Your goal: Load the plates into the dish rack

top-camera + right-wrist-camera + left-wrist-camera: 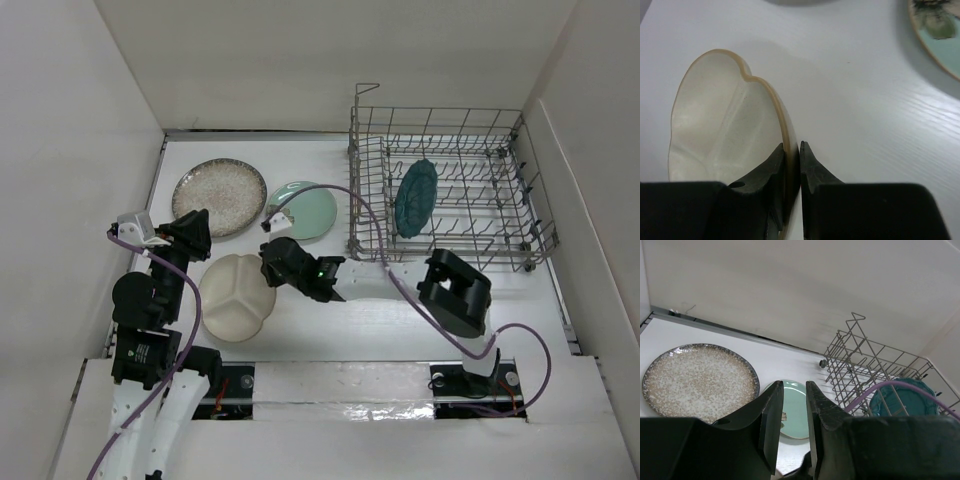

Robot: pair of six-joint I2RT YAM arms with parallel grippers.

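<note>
- From the top view, we see the white table [330, 330] with the grey wire dish rack [450, 190] at its far right. The dark teal plate [415, 197] stands on edge between the tines inside it.
- The other three plates are on the table to the left of the rack. The speckled beige plate [218, 197] lies flat at the far left. The mint green plate [305, 210] sits between it and the rack. The cream plate [235, 297] is nearer the arms.
- The right gripper [270, 270] reaches across to the cream plate's right edge. The left gripper [195, 232] hangs near the speckled plate's near edge.
- In the left wrist view, the left gripper [794, 415] has its two dark fingers [771, 425] slightly apart, and we see nothing between them. Through the gap we see the mint green plate [794, 405]. The speckled beige plate [697, 382] is to the left. The dish rack [865, 365], with the dark teal plate [900, 400] inside, is to the right. A purple cable [890, 386] arcs in front of the rack.
- In the right wrist view, the right gripper [792, 150] pinches the rim of the cream plate [720, 130], with one finger on each face. We cannot tell whether the plate is off the table. The mint green plate [940, 30] shows at the top right corner.
</note>
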